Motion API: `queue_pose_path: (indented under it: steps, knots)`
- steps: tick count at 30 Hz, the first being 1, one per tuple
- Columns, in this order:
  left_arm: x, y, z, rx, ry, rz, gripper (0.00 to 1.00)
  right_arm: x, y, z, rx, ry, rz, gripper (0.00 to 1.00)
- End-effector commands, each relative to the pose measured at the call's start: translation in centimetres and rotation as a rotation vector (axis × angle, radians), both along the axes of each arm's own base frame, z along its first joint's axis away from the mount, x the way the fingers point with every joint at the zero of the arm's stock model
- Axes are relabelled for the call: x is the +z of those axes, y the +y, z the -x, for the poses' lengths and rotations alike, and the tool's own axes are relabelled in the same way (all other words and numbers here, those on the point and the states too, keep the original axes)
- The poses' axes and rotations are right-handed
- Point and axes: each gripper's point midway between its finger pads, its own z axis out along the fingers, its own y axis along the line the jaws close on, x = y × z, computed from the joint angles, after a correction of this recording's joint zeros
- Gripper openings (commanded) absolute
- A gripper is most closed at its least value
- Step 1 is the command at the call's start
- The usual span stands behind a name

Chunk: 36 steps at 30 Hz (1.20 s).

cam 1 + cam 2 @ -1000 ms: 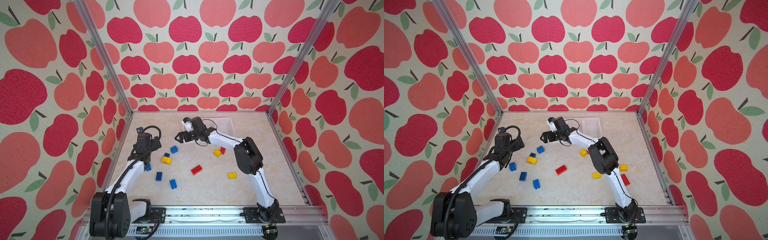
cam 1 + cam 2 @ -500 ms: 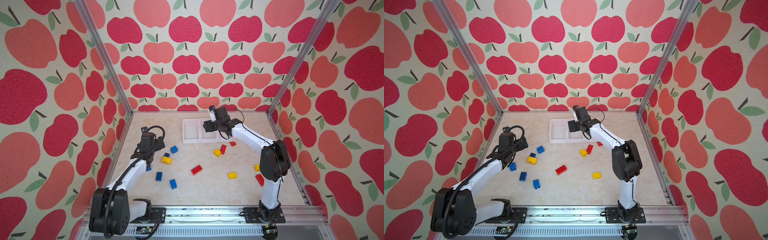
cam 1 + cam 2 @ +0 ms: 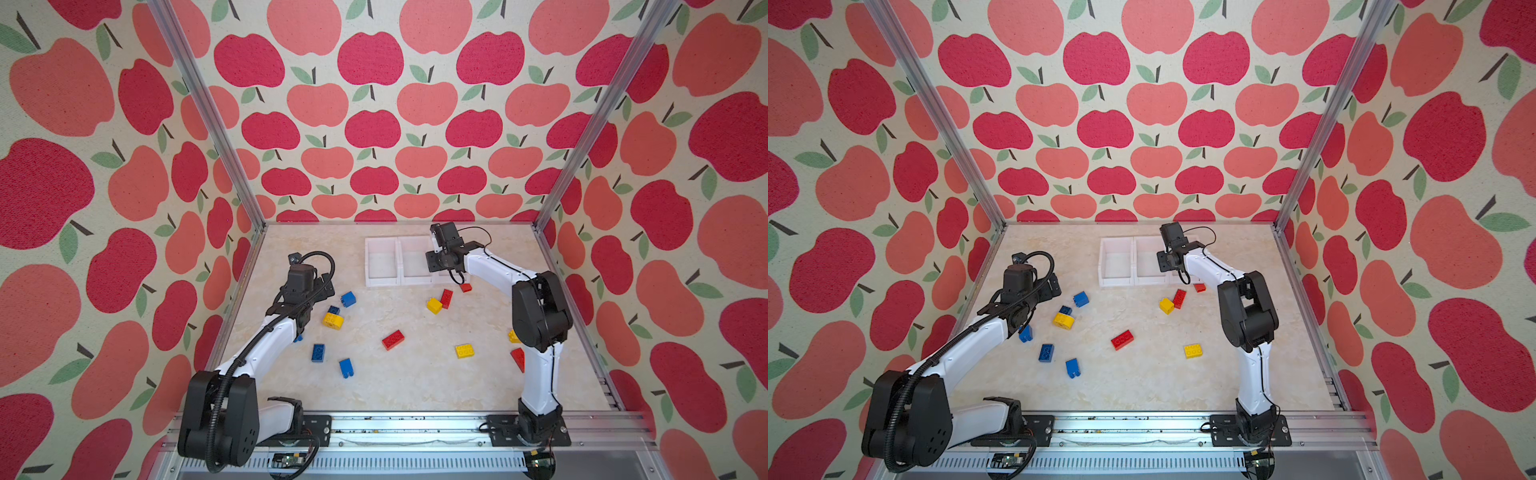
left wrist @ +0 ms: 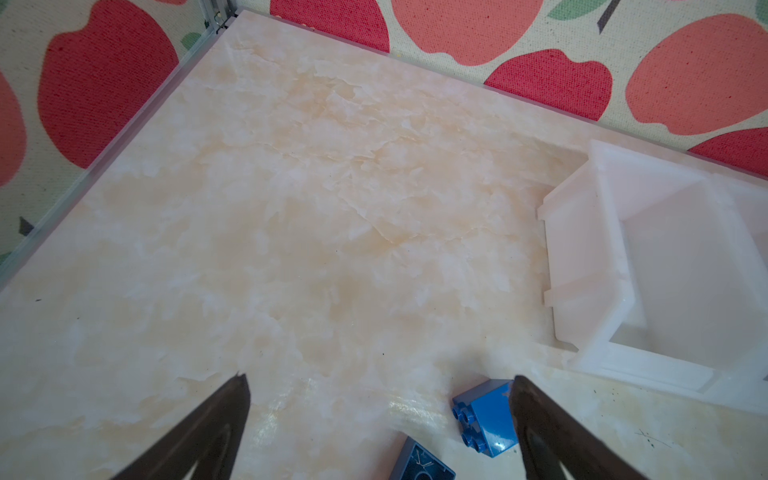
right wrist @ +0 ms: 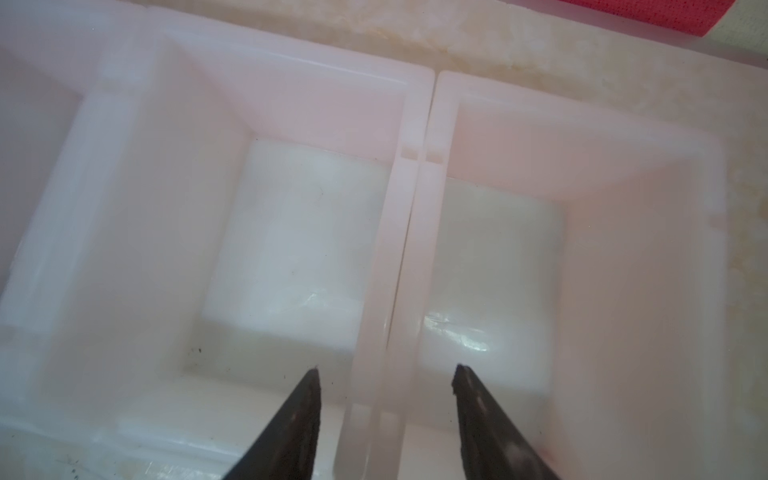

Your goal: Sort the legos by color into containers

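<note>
Blue, red and yellow legos lie scattered on the marble floor in both top views. Among them are a blue one (image 3: 348,298), a red one (image 3: 393,340) and a yellow one (image 3: 464,350). The white containers (image 3: 368,266) stand in a row at the back. My right gripper (image 3: 434,266) hangs over them. Its jaws (image 5: 384,370) are apart and straddle the double wall (image 5: 415,124) between two bins without touching it. My left gripper (image 4: 376,382) is open and empty, low over the floor, with a blue lego (image 4: 484,415) beside one finger. Every bin interior I can see is empty.
Apple-patterned walls and metal posts (image 3: 208,112) close in the floor on three sides. The arm bases sit on a rail (image 3: 395,428) at the front. A red lego (image 3: 518,358) and a yellow one (image 3: 513,336) lie partly behind the right arm. Another blue lego (image 4: 419,461) lies upside down near my left gripper.
My right arm has swung from left of centre to the right, over the containers, and its jaws have narrowed. The left arm has shifted only slightly. The legos have stayed put.
</note>
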Motion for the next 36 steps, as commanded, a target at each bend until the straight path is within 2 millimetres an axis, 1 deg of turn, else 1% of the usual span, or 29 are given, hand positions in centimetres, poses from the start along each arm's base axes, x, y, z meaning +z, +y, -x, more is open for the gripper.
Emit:
queue_pose_path:
  steps: [1,4,13,17,21,28,36]
  knots:
    - [1.1,-0.2,-0.6,0.009,-0.019,0.017,0.99,-0.9,-0.2,0.2,-0.026,0.038,0.014,0.46]
    - [1.3,-0.2,-0.6,0.009,-0.023,0.014,0.99,-1.6,0.1,0.5,-0.027,0.057,0.006,0.39]
    - [1.1,-0.1,-0.5,0.012,-0.019,0.011,0.99,-2.4,1.7,1.4,-0.016,0.074,0.008,0.26]
    - [1.2,-0.1,-0.5,0.013,-0.023,0.011,0.99,-2.6,2.7,1.6,-0.016,0.078,0.015,0.21]
    - [1.2,-0.1,-0.4,0.014,-0.02,0.009,0.99,-2.6,3.4,1.7,-0.034,0.075,0.032,0.15]
    - [1.3,0.0,-0.2,0.018,-0.023,0.004,0.99,-2.3,4.4,1.8,-0.095,0.058,0.077,0.0]
    - [1.3,0.2,-0.1,0.019,-0.02,-0.001,0.99,-2.2,4.4,2.2,-0.164,0.053,0.083,0.0]
